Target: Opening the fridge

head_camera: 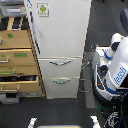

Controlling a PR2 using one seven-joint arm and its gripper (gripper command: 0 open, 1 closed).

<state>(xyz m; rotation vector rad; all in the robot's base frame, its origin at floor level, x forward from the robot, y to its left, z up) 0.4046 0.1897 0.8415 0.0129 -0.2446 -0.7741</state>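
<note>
Clearly, your fridge (60, 45) stands shut between the wooden cabinet (20, 60) and the robot (114, 67). Expect a stiff, heavy door held by its seal; pull at its dark left edge. Only the tips of the robot's grippers show, so its jaws are unknown.

- The robot (116, 70) stands at the exterior view's right edge, just beside the fridge (62, 45) (the landmark used here).
- Its white body carries blue lettering on the lower shell, above a dark round base.
- A white arm segment (114, 45) slants up from the body, level with the fridge's upper drawer.
- Its jaws cannot be made out (too blurred to tell).
</note>
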